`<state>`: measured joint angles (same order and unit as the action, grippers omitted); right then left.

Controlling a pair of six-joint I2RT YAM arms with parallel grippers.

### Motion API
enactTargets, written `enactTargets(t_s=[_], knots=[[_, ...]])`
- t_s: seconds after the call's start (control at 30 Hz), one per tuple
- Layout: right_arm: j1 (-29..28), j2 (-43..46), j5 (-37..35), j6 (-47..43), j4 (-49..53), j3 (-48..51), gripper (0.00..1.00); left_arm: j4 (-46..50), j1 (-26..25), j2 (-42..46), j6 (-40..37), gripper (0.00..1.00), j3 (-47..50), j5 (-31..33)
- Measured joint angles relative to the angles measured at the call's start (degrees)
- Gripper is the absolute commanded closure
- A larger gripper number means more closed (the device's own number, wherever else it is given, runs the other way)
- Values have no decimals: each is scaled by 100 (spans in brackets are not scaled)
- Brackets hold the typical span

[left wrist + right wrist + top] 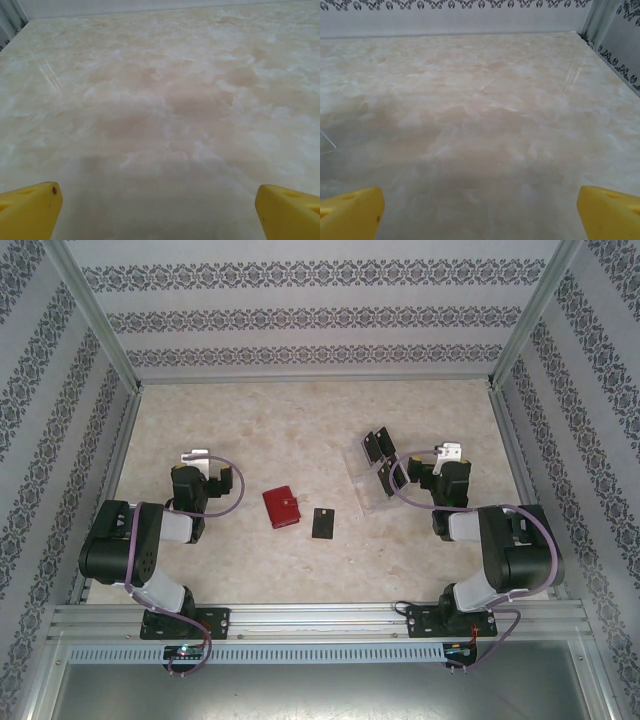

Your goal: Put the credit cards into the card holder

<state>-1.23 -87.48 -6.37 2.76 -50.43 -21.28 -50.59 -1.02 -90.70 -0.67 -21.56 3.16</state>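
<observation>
Overhead view with both wrist views. A patterned enclosure wall (320, 315) surrounds a pale, marbled table (300, 430) on three sides, with a metal rail (320, 620) along the near edge.

The left arm (130, 545) and right arm (505, 545) extend out over the table from their bases at the near corners. Each reaches towards the far wall.

The left gripper (196, 456) hangs over bare tabletop. In its wrist view its yellow fingers (27, 210) sit at the two lower corners, spread wide with nothing between them. The right gripper (451, 452) stands likewise, its fingers (350, 212) wide apart over bare surface and holding nothing.

A clear plastic rack (368, 480) lies just left of the right gripper. One transparent corner of it shows at the left edge of the right wrist view. Several black credit cards (379, 446) rest in it.

The red card holder (281, 507) lies flat near the table's centre, between the two arms, touched by neither gripper.

A single loose card (323, 523) lies flat just right of the card holder and apart from it, slightly nearer the rail.
</observation>
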Motion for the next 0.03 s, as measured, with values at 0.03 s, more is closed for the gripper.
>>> enactTargets(t_s=[0.03], knots=[[0,0,31,-2,0,0,2,-2,0,0,2,0,-2,0]])
